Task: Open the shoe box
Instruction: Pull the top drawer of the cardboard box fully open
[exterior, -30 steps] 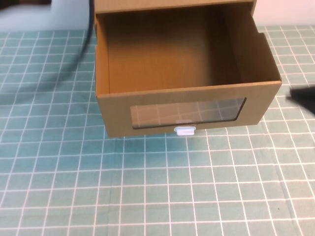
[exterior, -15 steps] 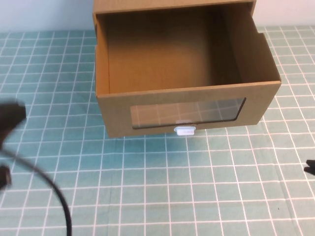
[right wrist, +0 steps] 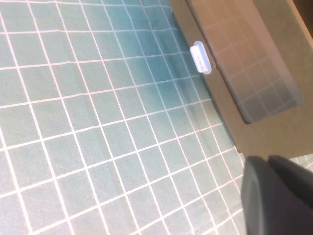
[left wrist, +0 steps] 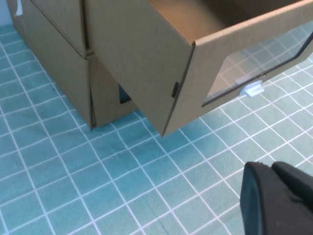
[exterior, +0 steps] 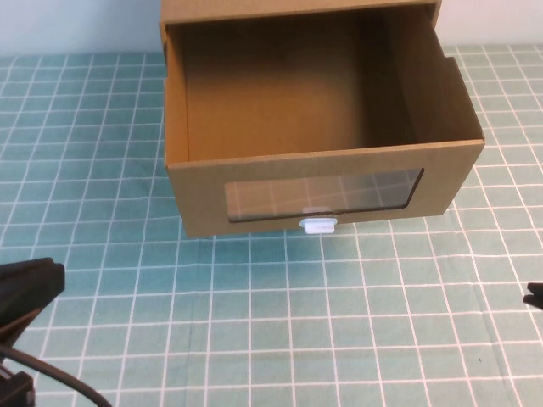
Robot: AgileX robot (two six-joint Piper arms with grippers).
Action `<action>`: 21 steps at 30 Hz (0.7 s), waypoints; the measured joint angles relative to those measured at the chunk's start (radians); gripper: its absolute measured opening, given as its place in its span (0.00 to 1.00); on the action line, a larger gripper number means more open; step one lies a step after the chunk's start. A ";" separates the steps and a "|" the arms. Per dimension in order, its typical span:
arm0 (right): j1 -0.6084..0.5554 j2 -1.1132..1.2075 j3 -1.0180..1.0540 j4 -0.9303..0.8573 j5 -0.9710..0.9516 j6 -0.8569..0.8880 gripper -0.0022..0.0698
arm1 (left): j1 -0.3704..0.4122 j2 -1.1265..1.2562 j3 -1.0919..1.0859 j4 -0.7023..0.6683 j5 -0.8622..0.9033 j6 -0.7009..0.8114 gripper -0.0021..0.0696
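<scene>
Shoe box (exterior: 204,208) open, left pincer (exterior: 38,280) together well off its front left, right pincer (exterior: 534,295) together off front right

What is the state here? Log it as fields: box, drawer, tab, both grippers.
box: cardboard shell standing on the grid mat
drawer: pulled out toward the robot, nothing visible inside
window: clear panel in the drawer front
tab: white, at the front's lower edge, untouched
left gripper: shut, low on the robot's left, apart from the box
right gripper: shut, at the right edge of the high view, apart from the box
task: box looks open
</scene>
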 joint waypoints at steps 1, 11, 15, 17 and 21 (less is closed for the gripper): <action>0.000 0.000 0.000 0.000 0.000 0.000 0.01 | 0.000 0.000 0.000 0.000 0.000 0.000 0.02; 0.000 0.000 0.000 0.031 0.000 0.000 0.01 | 0.000 0.000 0.000 0.000 -0.049 0.000 0.02; 0.000 0.000 0.000 0.035 0.000 0.000 0.01 | 0.000 -0.034 0.000 0.051 -0.075 0.000 0.02; 0.000 0.000 0.000 0.035 0.000 0.000 0.01 | 0.000 -0.069 0.002 0.106 -0.079 0.000 0.02; 0.000 0.000 0.000 0.035 0.001 0.000 0.01 | 0.000 -0.160 0.066 0.209 -0.135 -0.009 0.02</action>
